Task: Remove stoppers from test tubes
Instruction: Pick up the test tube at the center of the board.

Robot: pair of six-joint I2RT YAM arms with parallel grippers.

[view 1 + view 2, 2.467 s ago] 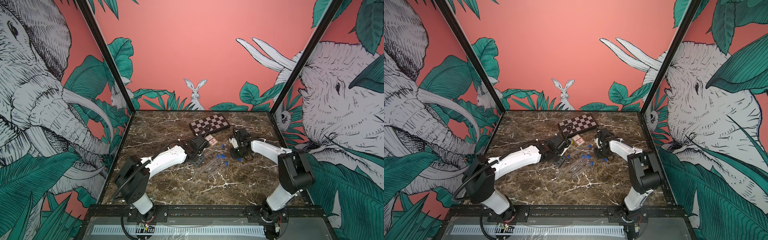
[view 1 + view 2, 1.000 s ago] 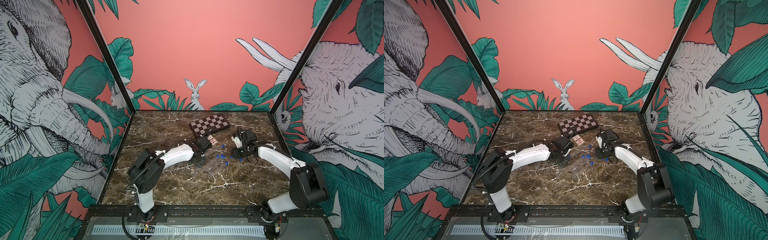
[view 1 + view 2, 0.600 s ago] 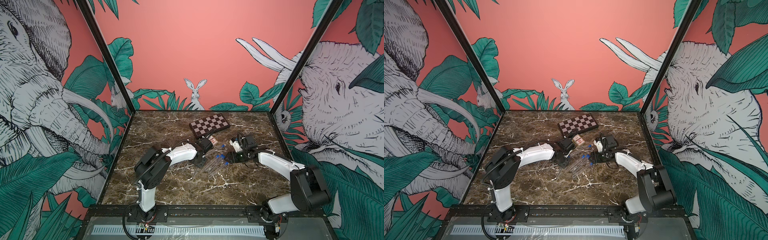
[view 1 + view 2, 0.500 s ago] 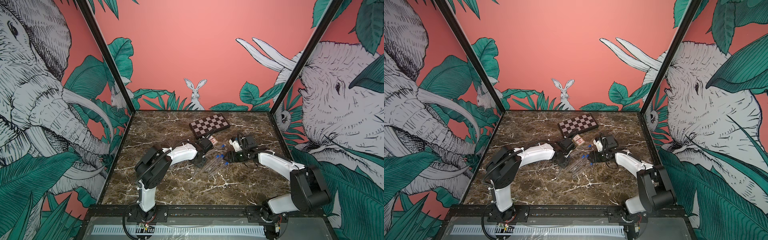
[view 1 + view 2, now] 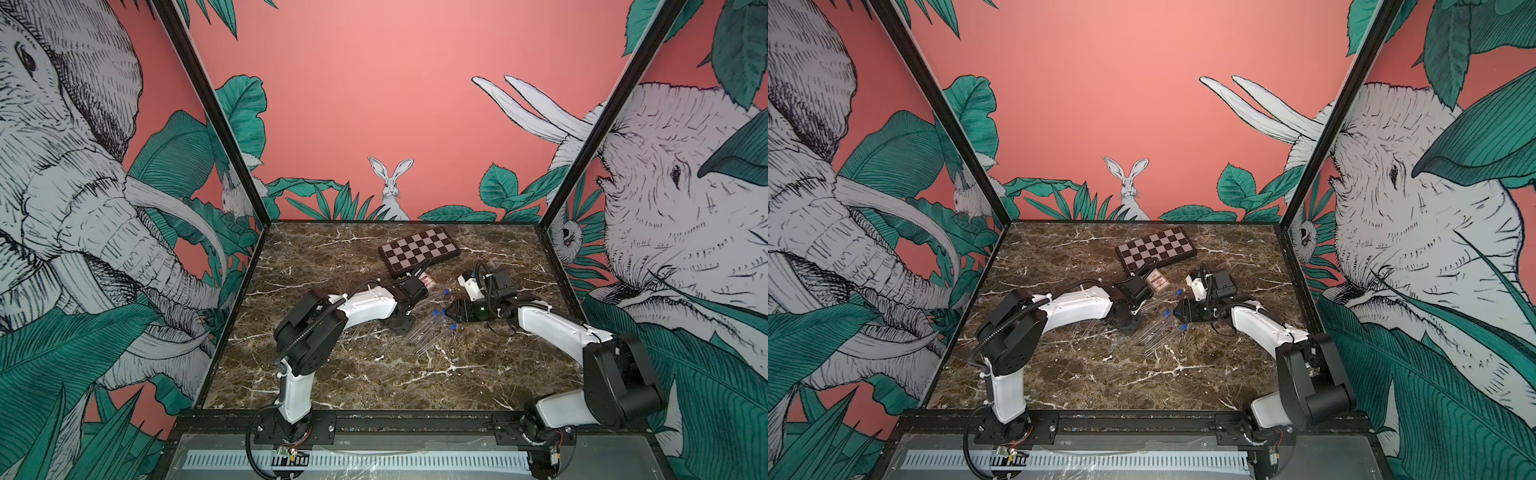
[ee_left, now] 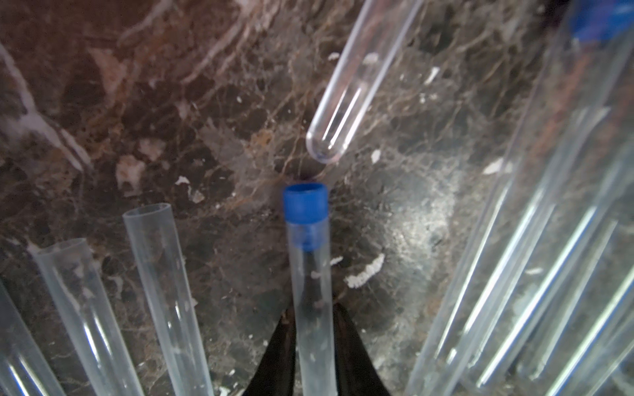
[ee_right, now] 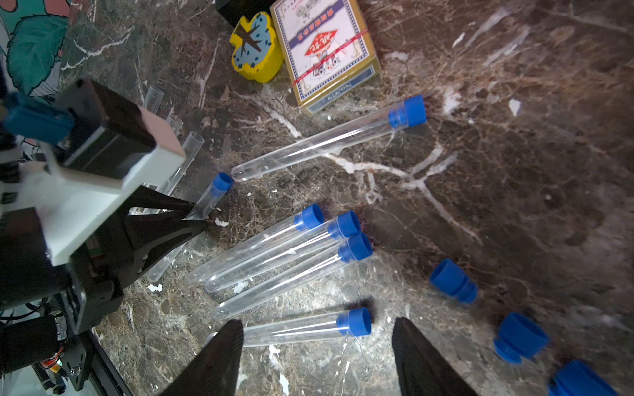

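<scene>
The right gripper [image 7: 316,322] has swung in, jaws spread over a stoppered tube [image 7: 291,332]; the left gripper [image 6: 313,313] clamps a blue-capped tube [image 6: 310,274].

blue stoppers [image 7: 453,279], clear tubes [image 7: 310,145], chequered board [image 5: 419,251]

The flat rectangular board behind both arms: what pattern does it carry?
The flat rectangular board is checkered, dark and pale squares; clearest in a top view.

Evenly bright, wrist views soft — edges warped
</scene>
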